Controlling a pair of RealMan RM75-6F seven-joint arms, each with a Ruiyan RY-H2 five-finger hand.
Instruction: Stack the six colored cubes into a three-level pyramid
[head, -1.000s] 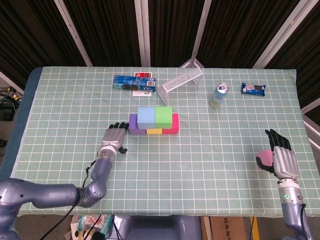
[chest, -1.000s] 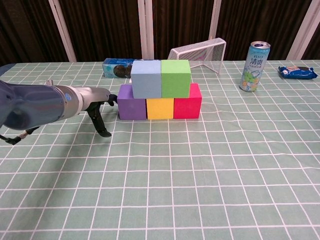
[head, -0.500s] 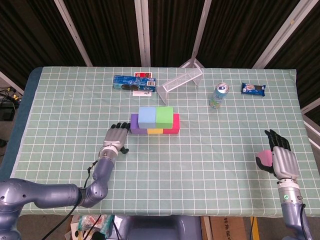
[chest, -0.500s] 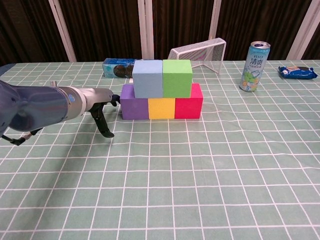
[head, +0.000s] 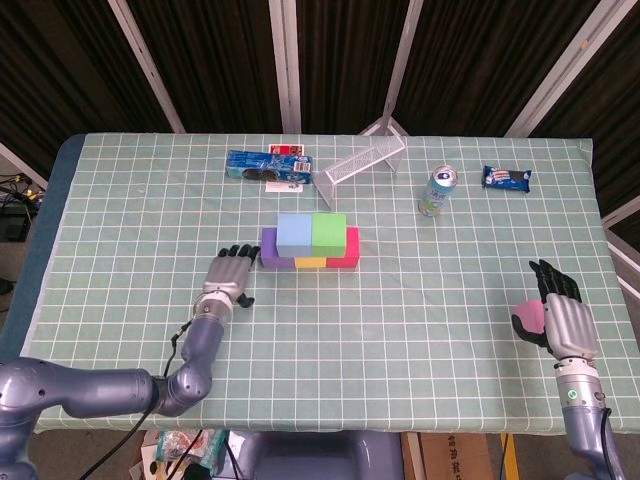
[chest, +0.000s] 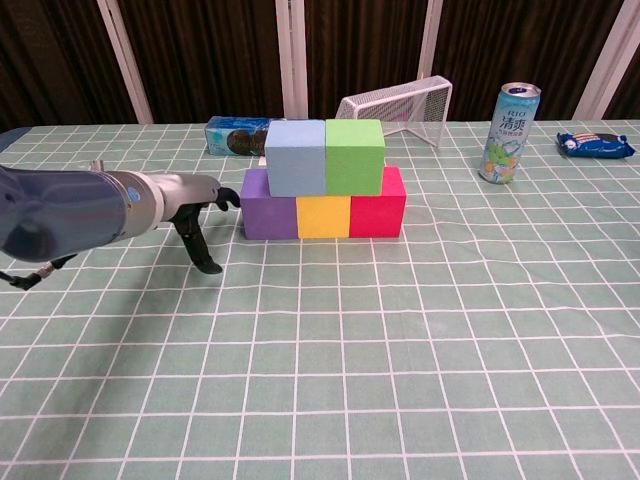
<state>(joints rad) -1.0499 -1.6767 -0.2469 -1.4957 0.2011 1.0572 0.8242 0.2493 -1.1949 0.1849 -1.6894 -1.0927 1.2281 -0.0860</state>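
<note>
Five cubes are already stacked at the centre of the head view: a purple cube (chest: 266, 214), a yellow cube (chest: 322, 217) and a red cube (chest: 377, 212) form the base, with a blue cube (chest: 295, 157) and a green cube (chest: 355, 156) seated across their seams. The sixth, a pink cube (head: 529, 319), is held in the right hand (head: 558, 315) at lower right, presumably for the top. The left hand (head: 229, 275), empty with fingers spread, is just left of the base, having nudged the stack to the right. A green checked cloth (head: 420, 300) is spread over the table; dark curtains (chest: 200, 55) are hung behind.
</note>
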